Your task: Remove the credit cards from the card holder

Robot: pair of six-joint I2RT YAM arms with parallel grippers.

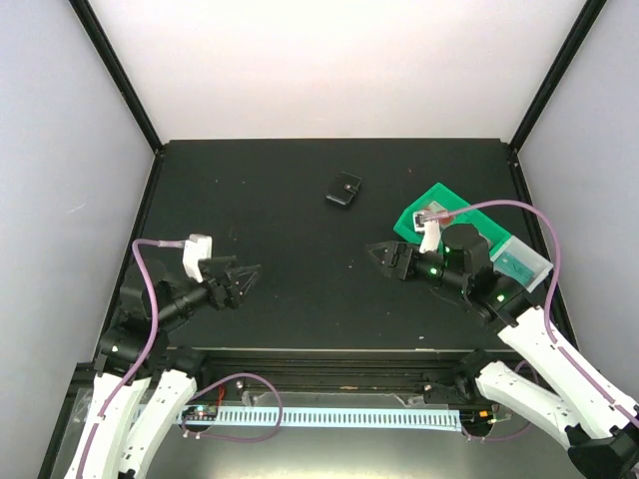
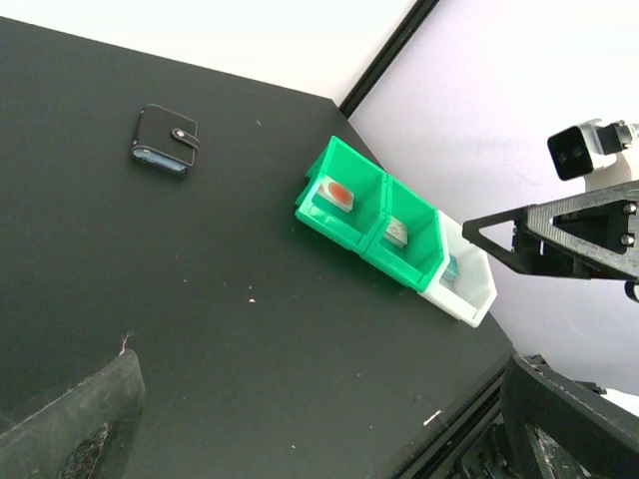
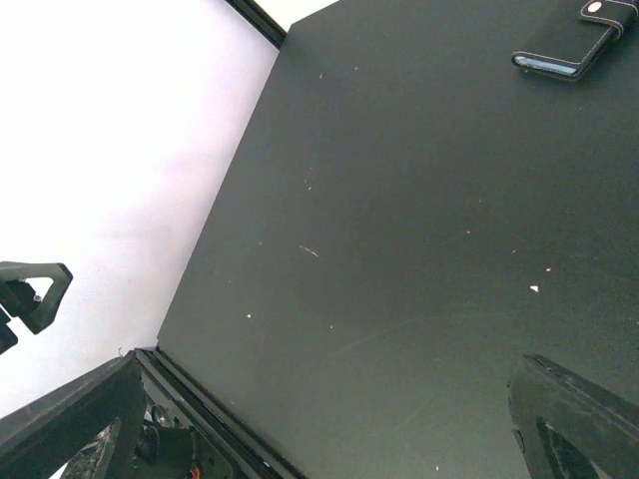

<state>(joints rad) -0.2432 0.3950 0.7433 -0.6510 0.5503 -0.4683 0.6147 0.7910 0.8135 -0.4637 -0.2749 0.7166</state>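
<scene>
While wallet [image 1: 343, 188] lies shut, left gripper [image 1: 250, 277] and right gripper [image 1: 377, 257] hang released, empty, flanking wallet's near side; cards [image 2: 337, 194] sit inside wallet.

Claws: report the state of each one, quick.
Left claw: open, holding nothing.
Right claw: open, holding nothing.

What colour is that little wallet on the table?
The card holder is black; the left wrist view shows it best.
</scene>
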